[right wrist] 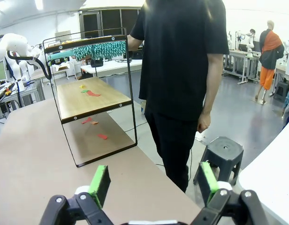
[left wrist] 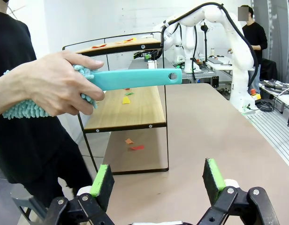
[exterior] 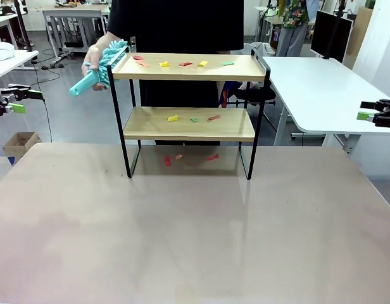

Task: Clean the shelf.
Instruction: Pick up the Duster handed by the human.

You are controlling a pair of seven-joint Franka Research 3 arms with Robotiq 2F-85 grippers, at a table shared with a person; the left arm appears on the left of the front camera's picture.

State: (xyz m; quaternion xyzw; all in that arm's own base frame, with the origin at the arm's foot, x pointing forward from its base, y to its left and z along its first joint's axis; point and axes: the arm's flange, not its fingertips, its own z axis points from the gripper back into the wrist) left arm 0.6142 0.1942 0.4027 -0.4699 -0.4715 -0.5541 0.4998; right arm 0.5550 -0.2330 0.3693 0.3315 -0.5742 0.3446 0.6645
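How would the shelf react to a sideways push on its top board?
Probably light: the shelf has only a thin black frame and two wooden boards. It stands tall on slim legs, so a high push could tip it or slide it over the smooth table.

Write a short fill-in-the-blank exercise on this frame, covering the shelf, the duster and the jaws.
1. The teal duster is held by the person's ____.
2. The shelf has ____ wooden boards.
3. Coloured scraps lie on both boards and on the ____ beneath.
4. Both arms' jaws stand ____, holding nothing.
Missing words: hand; two; table; open.
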